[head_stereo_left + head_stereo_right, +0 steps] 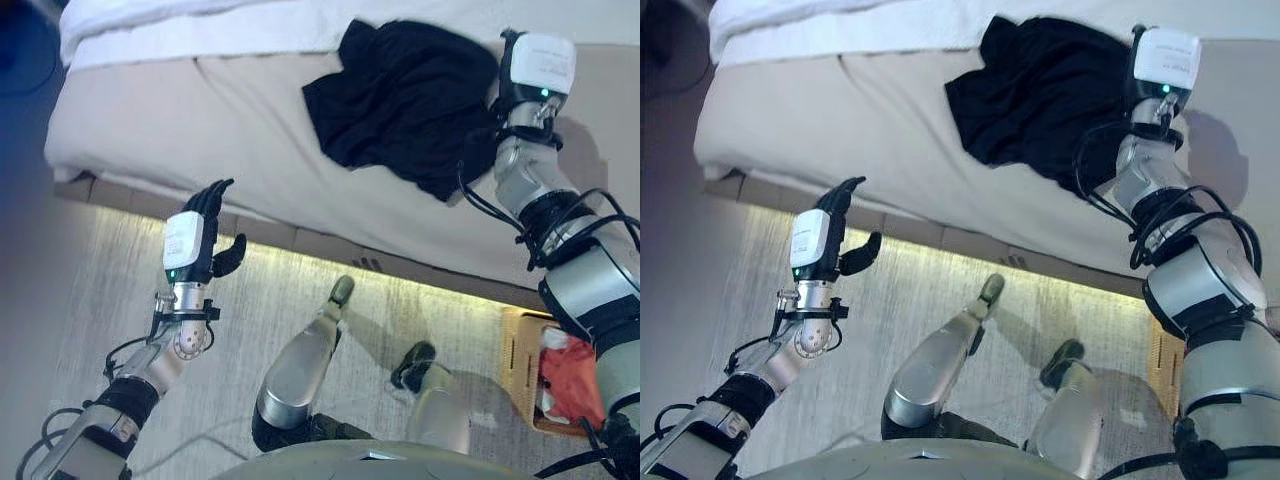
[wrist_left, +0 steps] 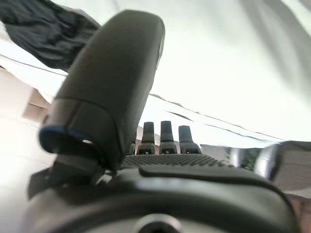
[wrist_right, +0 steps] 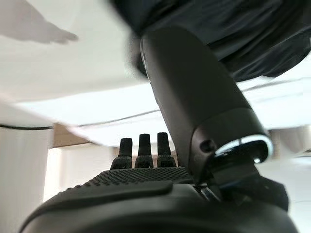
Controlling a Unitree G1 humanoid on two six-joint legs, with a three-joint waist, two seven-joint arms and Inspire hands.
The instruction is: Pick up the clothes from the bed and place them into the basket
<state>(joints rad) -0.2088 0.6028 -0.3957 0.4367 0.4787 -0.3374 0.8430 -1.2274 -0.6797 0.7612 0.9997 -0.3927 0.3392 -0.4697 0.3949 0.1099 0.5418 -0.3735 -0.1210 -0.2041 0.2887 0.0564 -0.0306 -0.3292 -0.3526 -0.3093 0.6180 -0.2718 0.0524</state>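
Observation:
A crumpled black garment (image 1: 400, 95) lies on the beige bed (image 1: 200, 120), near its white bedding. My right hand (image 1: 538, 68) is over the bed at the garment's right edge. In the right wrist view its fingers (image 3: 139, 148) are straight and its thumb (image 3: 194, 107) points toward the black cloth (image 3: 233, 34); it is open and holds nothing. My left hand (image 1: 205, 235) is raised above the floor beside the bed's edge, open and empty, with straight fingers (image 2: 160, 136). A wicker basket (image 1: 520, 370) stands on the floor at the lower right.
A red cloth (image 1: 570, 375) lies in the basket. White bedding (image 1: 200, 25) runs along the far side of the bed. A light strip glows along the bed's base above the pale carpet (image 1: 280, 300).

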